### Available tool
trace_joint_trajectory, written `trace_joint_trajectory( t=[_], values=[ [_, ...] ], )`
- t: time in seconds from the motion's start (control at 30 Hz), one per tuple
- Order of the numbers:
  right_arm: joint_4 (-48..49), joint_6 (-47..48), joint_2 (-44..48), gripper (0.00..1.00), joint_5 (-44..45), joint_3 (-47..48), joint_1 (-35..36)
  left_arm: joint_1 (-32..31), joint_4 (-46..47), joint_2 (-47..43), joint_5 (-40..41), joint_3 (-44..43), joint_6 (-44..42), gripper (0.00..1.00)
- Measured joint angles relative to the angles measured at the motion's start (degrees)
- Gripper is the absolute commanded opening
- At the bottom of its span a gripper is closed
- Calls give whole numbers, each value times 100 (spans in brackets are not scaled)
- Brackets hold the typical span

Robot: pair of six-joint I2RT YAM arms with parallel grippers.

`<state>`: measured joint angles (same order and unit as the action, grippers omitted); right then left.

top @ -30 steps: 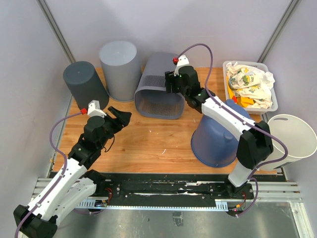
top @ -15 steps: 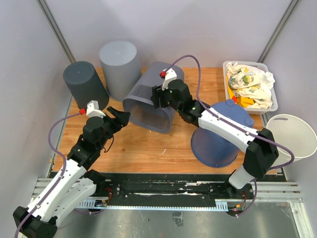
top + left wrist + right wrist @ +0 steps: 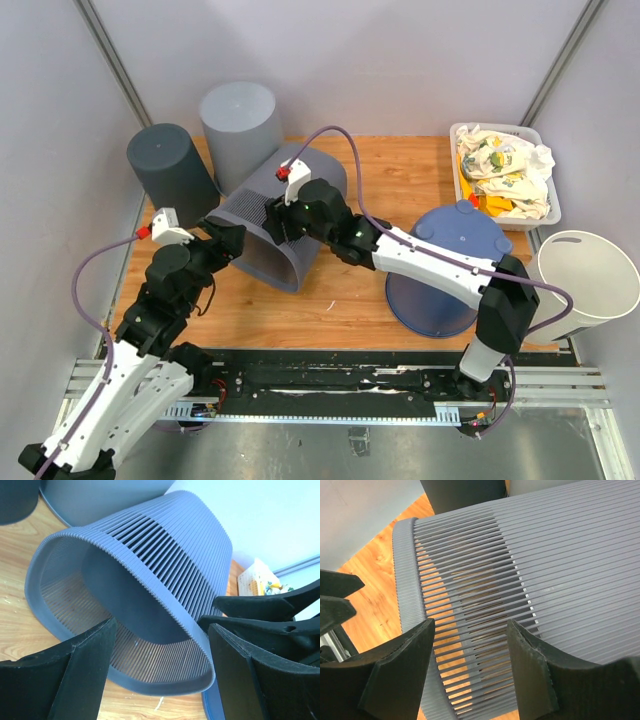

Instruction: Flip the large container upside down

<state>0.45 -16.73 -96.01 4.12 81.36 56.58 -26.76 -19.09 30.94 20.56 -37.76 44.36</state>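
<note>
The left end effector (image 3: 159,627), fingers spread, faces the open mouth of the large slatted container (image 3: 165,550), which lies on its side on the tabletop (image 3: 400,180). The right end effector (image 3: 470,625), also spread, sits over its ribbed wall. Behind stand a dark bin (image 3: 172,170) and a pale bin (image 3: 240,125).

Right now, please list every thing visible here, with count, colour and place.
slatted basket: 1, grey-blue, on its side, centre-left
dark bin: 1, dark grey, upside down, back left
light bin: 1, light grey, upside down, back
blue bin: 1, blue, upside down, centre-right
white bin: 1, white, far right
tray: 1, white, back right, holds crumpled bags
left gripper: 1, black, open, at basket's mouth
right gripper: 1, black, open, over basket's wall
</note>
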Motion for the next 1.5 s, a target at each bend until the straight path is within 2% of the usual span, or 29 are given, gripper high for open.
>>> trace_joint_trajectory(
  t=[0.23,0.43,0.7,0.97,1.23,1.5],
  values=[
    [-236,55,157,71,197,24,0,0,-205,-188,120,-37,4,78],
    [-487,240,741,72,831,-321,-120,0,-70,33,-24,22,160,77],
    [-328,372,896,74,1261,-387,-1143,0,291,428,-219,144,350,77],
    [-26,313,149,73,1246,-144,-2057,0,647,793,-229,144,396,76],
    [105,356,-940,73,1690,647,-2194,0,824,951,-219,144,391,76],
    [258,348,-1241,73,1893,887,-2553,0,833,957,-221,144,380,76]
  ],
)
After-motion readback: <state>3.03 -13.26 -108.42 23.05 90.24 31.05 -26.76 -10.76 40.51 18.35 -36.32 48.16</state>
